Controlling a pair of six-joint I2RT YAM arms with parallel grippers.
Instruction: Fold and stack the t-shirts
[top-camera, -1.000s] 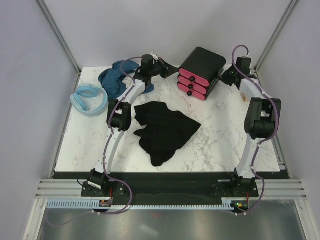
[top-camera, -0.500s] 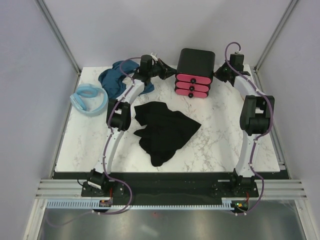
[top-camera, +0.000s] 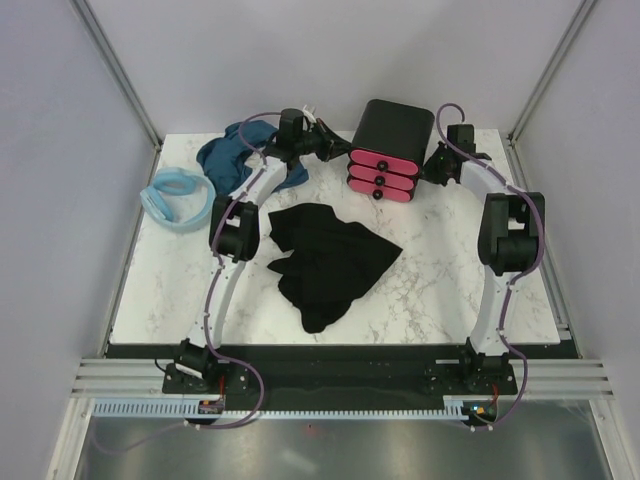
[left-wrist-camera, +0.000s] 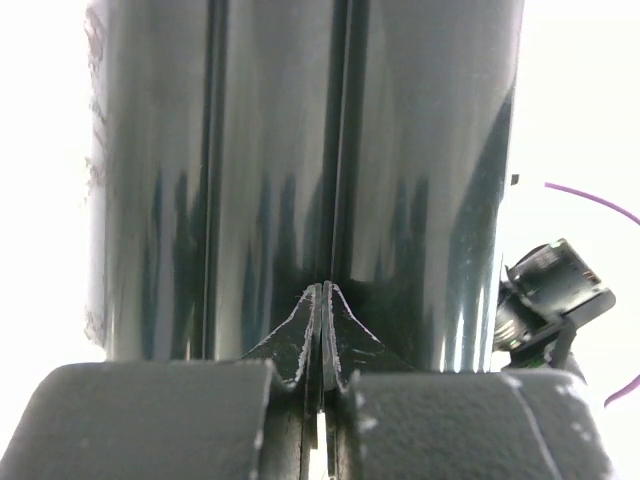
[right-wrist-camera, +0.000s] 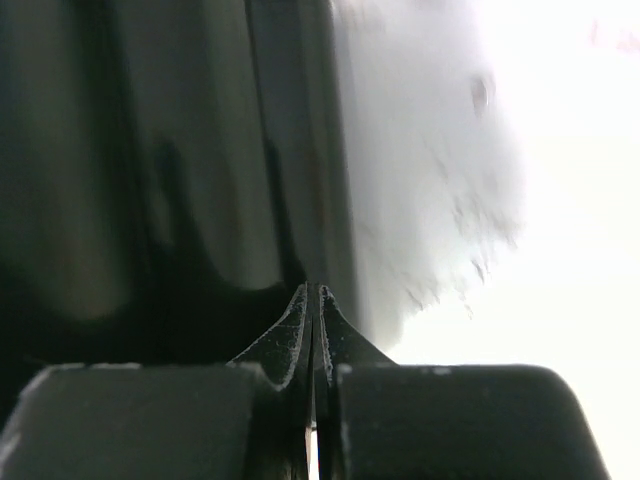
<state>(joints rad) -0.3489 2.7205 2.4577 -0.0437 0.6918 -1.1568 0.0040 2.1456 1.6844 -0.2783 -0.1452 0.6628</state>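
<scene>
**Arms turn a drawer unit while the shirts wait**

On the white, grey-veined table (top-camera: 450, 290), nothing folded or stacked is yet in view. The black t-shirt (top-camera: 330, 262), a soft, matte, rumpled heap at the table's centre, lies just as it did a second ago. What has moved is the drawer unit (top-camera: 392, 125) at the far centre. This glossy black box with rounded corners has three pink drawer fronts and dark knobs. It sat skewed and now sits at a smaller slant to the near edge, which looks like clearing room rather than folding. The teal-blue t-shirt (top-camera: 225, 160) stays bunched at the far left. Nearer on the left lies a pair of light blue headphones. The left fingers (left-wrist-camera: 300, 340) are shut tight on nothing, their tips against the unit's shiny left side. The right fingers (right-wrist-camera: 292, 340), also shut and empty, sit at its right side.
</scene>
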